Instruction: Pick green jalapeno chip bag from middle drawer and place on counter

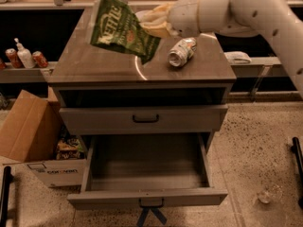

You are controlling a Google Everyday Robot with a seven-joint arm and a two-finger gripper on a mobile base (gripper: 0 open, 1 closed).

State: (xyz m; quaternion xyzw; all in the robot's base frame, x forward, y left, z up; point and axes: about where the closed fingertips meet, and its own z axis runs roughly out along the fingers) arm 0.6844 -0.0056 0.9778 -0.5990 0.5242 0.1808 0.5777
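gripper (pixel 152 26) above counter surface (pixel 94 65), fingers clamped on green jalapeno chip bag (pixel 120 30) | bag tilted | middle drawer (pixel 147 197) open | can (pixel 182 51) lying beside bag

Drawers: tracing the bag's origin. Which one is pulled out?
The middle drawer, blue tape at its handle; the black-handled drawer above is shut. The gripper holds the green jalapeno chip bag over the counter.

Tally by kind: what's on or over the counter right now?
Chip bags: 1, the green jalapeno chip bag, held by the gripper over the counter.
Cans: 1, a silver can lying on its side on the counter.
Bowls: 1, a white bowl on the counter behind the gripper.
Total: 3
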